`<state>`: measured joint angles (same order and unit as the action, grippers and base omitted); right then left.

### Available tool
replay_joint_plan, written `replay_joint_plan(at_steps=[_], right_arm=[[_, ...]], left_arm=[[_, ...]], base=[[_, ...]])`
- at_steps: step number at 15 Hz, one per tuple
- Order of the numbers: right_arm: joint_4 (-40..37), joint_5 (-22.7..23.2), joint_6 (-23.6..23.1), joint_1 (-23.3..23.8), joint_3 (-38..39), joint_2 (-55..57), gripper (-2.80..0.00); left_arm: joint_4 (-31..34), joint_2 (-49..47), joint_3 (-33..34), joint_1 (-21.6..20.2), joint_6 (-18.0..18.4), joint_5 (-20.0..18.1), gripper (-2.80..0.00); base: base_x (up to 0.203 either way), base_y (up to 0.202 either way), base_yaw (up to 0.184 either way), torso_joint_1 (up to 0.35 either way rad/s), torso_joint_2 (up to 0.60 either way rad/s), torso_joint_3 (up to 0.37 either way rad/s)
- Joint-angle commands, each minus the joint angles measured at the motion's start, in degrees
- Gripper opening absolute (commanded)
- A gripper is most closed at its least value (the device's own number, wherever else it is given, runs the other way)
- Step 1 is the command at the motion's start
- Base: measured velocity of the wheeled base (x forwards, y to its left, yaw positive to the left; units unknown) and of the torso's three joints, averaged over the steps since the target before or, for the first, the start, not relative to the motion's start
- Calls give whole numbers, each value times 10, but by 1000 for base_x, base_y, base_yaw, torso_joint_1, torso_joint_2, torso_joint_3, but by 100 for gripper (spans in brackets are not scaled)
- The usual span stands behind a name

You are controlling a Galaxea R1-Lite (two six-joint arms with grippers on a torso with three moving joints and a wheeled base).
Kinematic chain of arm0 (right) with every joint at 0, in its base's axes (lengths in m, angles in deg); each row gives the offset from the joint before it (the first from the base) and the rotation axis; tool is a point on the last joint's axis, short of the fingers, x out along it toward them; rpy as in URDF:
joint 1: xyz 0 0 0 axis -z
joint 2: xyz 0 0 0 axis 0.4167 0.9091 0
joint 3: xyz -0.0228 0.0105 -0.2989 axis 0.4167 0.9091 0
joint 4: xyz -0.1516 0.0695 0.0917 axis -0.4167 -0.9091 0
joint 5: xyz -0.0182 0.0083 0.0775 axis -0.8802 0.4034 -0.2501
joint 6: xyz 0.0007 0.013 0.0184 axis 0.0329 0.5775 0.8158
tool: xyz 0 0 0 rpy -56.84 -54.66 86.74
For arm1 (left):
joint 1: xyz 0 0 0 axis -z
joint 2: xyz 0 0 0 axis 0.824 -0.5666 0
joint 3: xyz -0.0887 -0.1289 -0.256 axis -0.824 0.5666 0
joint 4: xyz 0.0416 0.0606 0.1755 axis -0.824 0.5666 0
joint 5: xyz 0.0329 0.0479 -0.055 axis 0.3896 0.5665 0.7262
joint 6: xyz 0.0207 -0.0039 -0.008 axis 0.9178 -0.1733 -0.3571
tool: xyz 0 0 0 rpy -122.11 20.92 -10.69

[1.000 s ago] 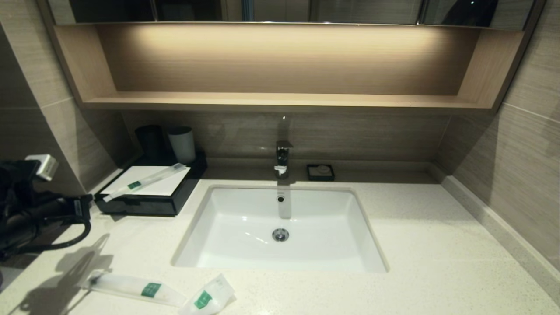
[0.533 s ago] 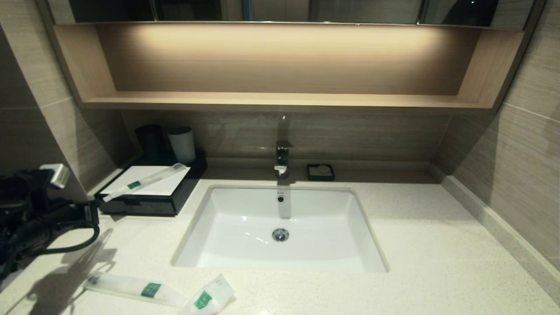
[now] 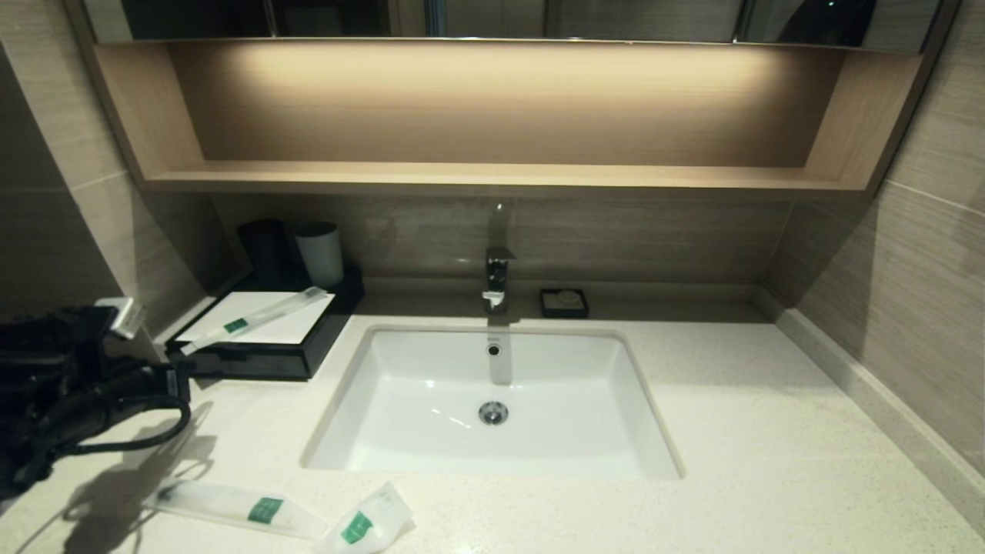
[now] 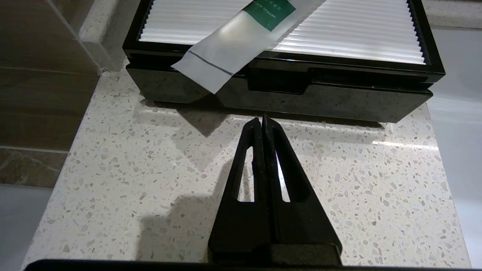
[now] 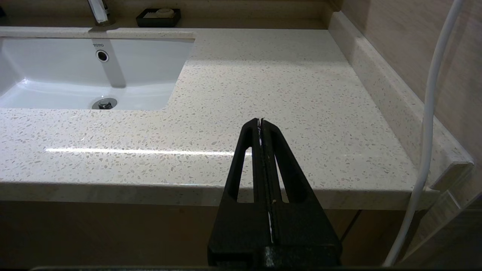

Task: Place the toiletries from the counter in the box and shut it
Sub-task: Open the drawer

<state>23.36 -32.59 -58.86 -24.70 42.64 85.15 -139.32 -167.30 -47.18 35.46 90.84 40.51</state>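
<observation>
The black box with its white top panel stands at the counter's back left, its front drawer closed. One long frosted sachet lies slantwise on the panel, and its end hangs over the front. A second long sachet and a short wide one lie on the counter's front left. My left gripper is shut and empty, just above the counter, its tips close before the drawer's front recess. My right gripper is shut and empty over the counter's front right edge.
A white sink fills the middle, with a faucet and a small black soap dish behind it. A dark cup and a white cup stand behind the box. A wooden shelf hangs overhead. A white cable hangs by the right wall.
My left arm has moved down and a little right, bringing its shut gripper up to the front of the box. The sachets and the box have not moved.
</observation>
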Motion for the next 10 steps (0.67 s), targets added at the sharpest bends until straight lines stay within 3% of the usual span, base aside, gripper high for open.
replay_joint_plan(at_steps=[1, 5, 10], right_arm=[[0, 0, 0, 0, 1, 0, -280], [0, 0, 0, 0, 1, 0, -280], [0, 0, 0, 0, 1, 0, -280]], left_arm=[[-16, -17, -3, 4, -1, 0, -280], [-63, -50, -5, 16, -2, 1, -280], [-69, -65, -9, 26, -2, 1, -280]], base=[[0, 0, 0, 0, 0, 0], [0, 0, 0, 0, 0, 0], [0, 0, 0, 0, 0, 0]])
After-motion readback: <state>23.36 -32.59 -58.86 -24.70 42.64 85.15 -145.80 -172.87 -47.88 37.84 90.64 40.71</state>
